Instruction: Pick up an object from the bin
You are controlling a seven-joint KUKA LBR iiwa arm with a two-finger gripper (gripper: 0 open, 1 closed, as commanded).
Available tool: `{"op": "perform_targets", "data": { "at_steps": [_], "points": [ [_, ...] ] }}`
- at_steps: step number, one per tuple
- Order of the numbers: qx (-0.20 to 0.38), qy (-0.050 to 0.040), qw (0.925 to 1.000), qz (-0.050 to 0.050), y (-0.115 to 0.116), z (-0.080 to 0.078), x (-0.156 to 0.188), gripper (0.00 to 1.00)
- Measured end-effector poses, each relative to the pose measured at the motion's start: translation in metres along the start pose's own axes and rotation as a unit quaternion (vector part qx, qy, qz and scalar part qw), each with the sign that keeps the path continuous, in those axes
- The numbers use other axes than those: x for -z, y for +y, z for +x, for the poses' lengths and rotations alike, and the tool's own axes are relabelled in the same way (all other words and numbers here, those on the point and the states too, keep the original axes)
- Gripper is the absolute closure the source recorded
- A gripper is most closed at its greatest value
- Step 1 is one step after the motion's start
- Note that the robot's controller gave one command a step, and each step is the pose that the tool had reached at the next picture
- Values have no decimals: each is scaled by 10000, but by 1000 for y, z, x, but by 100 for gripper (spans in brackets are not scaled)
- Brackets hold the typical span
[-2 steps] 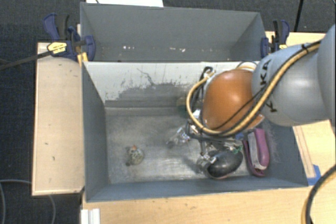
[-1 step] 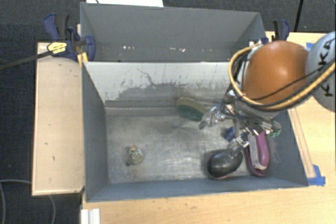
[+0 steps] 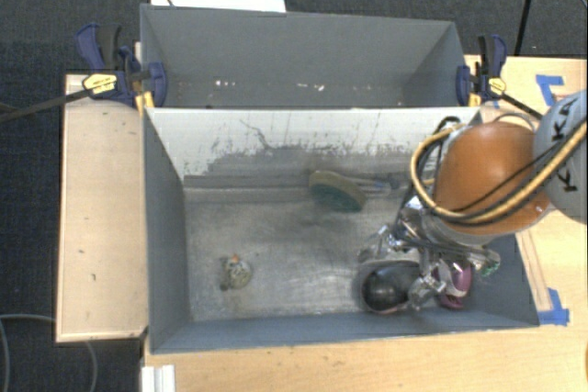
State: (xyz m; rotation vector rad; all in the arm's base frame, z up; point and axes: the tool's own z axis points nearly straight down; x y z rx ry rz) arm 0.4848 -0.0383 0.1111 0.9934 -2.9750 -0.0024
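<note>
Camera view: the gripper [image 3: 415, 274] sits low in the front right corner of the bin [image 3: 276, 239], under the arm's orange cover [image 3: 487, 174]. It is over two things: a black ball [image 3: 379, 291] and, just beside it, a pink thing [image 3: 457, 280]. Whether the claw is wide or narrow I cannot tell. A green brush [image 3: 335, 191] lies near the back wall, well apart. A small mottled thing [image 3: 237, 272] sits front left.

1. Dark rounded object [image 3: 379, 291]: glossy black-grey, lower right of the frame, partly covered from above.
2. Small pink object [image 3: 456, 282]: just right of item 1, partly hidden, shape unclear.
3. Green oval-headed object [image 3: 336, 192]: lies flat, right of centre, with a thin handle pointing right.
4. Small pale mottled object [image 3: 237, 272]: lower left of centre, well apart from the others.
</note>
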Motion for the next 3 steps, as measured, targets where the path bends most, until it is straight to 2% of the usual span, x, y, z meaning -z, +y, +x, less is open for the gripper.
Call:
{"op": "perform_targets", "data": {
  "at_steps": [1, 2, 3],
  "points": [
    [1709, -20, 9853, 16, 14, -23, -40, 0],
    [1684, -31, 9857, 26, 14, -24, -39, 100],
    [2674, -44, 9636, 50, 30, -18, 119, 100]
  ]
}}
